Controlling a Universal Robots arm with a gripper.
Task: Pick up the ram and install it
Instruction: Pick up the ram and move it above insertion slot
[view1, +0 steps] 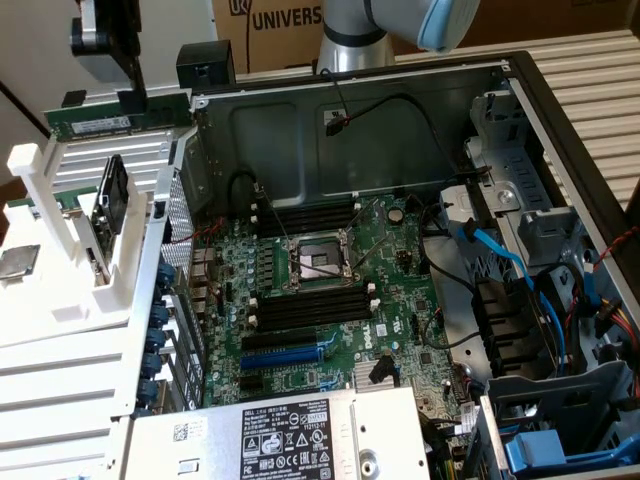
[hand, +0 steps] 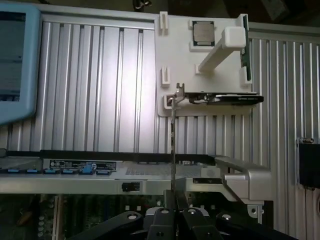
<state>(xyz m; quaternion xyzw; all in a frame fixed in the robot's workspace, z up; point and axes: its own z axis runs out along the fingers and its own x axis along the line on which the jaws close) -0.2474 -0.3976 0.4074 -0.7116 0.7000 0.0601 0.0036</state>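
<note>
The ram (view1: 100, 122) is a thin green stick held level in the air at the exterior view's upper left, above the white holder and outside the open computer case. My gripper (view1: 133, 100) is shut near its middle from above. In the wrist view the ram (hand: 172, 145) shows edge-on as a thin line running out from my gripper (hand: 173, 212). The black memory slots (view1: 310, 305) lie on the motherboard beside the processor socket (view1: 315, 262), with a second bank (view1: 305, 215) behind it, well to the right of and below the ram.
A white holder (view1: 60, 290) at the left carries a black card (view1: 108, 195) and a processor chip (view1: 20, 262). The case's metal wall (view1: 185, 250) stands between holder and motherboard. A blue expansion slot (view1: 285, 355), the power supply (view1: 290, 440) and blue cables (view1: 500, 260) crowd the case.
</note>
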